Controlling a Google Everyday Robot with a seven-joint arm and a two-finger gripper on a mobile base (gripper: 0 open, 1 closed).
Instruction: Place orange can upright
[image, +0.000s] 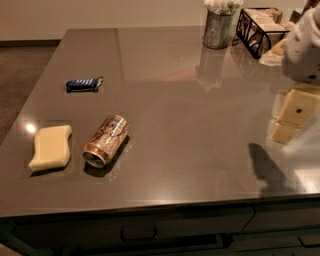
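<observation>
The orange can (106, 140) lies on its side on the grey countertop (180, 115), front left, its silver open end toward the front edge. It is orange-copper with pale markings. My gripper (291, 116) is at the far right edge of the view, above the counter, well to the right of the can and apart from it. Its cream-coloured fingers (295, 107) show partly, and its shadow falls on the counter below it.
A yellow sponge (50, 147) lies just left of the can. A blue snack packet (84, 84) lies further back on the left. A grey metal tin with white tufts (218, 27) and a black wire basket (261, 26) stand at the back right.
</observation>
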